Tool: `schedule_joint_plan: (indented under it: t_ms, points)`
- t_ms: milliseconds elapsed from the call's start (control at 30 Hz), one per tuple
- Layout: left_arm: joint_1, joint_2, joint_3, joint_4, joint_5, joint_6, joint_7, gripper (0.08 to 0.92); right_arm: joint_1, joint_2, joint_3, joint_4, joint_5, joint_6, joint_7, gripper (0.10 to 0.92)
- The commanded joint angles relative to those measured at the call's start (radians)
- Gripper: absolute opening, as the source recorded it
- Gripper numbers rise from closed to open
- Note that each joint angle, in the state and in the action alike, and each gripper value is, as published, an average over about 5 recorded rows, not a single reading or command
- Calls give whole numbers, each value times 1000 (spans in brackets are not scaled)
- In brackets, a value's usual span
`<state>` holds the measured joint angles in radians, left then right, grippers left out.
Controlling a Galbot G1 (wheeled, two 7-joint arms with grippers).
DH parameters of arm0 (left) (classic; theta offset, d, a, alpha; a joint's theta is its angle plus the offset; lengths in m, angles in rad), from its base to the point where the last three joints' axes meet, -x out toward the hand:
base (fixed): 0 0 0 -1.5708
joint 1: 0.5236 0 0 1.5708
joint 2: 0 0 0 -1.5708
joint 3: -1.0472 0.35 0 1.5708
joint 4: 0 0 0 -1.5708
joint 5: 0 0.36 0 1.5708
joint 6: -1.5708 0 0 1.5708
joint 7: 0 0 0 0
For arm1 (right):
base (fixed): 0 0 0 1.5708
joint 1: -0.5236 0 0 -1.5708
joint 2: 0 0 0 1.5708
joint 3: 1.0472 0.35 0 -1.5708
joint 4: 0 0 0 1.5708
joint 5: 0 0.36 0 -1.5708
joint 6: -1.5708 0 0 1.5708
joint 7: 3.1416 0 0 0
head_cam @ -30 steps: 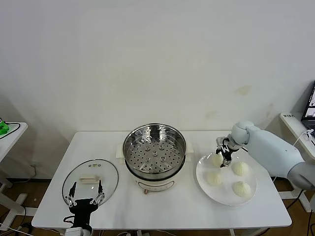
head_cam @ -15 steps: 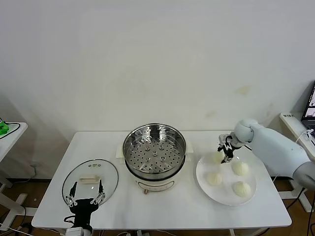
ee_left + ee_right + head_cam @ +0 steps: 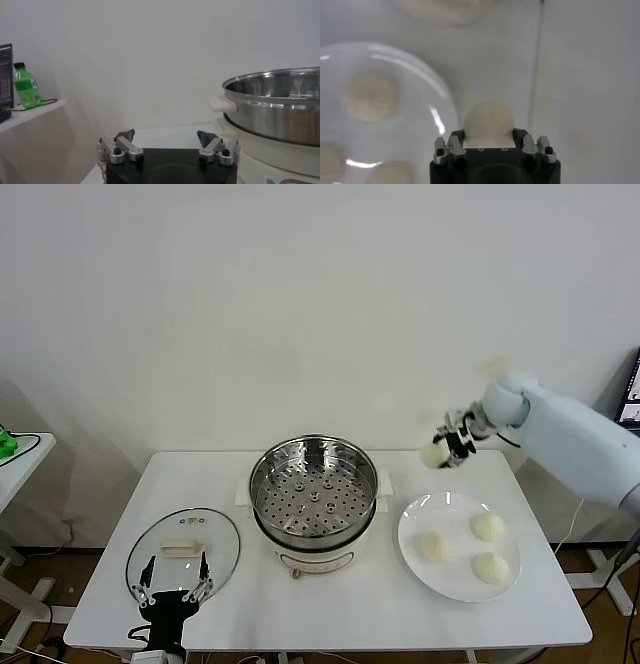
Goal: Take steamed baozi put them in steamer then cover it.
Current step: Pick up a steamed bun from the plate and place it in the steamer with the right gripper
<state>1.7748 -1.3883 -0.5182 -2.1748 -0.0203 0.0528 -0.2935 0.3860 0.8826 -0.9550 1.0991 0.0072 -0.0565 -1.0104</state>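
right gripper (image 3: 447, 446) up over the table (image 3: 330, 604), one baozi (image 3: 433, 455) pinched between half-closed jaws.
you see three more on the plate (image 3: 412, 534); left gripper (image 3: 172, 590) parked, jaws wide and bare, by the lid (image 3: 225, 534).

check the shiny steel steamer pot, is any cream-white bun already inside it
No, the head view shows the shiny round steel steamer pot with only its bare perforated tray, while three cream-white buns sit on the flat white plate.

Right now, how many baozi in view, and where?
4. Three sit on the white plate: baozi. The fourth is held in the right end effector, lifted above the table by the plate's back edge. None in the steamer.
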Motion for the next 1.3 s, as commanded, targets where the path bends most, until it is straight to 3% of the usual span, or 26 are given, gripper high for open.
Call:
schedule_joint_plan:
  t_ms: [33, 567, 1300]
  points:
    - [5, 6, 0, -3, -25, 2, 1, 823, 124, 37, -50, 39, 60, 5, 6, 602]
    - [10, 29, -8, -6, -35, 7, 1, 823, 237, 274, -202, 111, 63, 150, 45, 603]
    - [-15, 11, -21, 15, -43, 8, 0, 823, 136, 373, -296, 9, -205, 472, 171, 611]
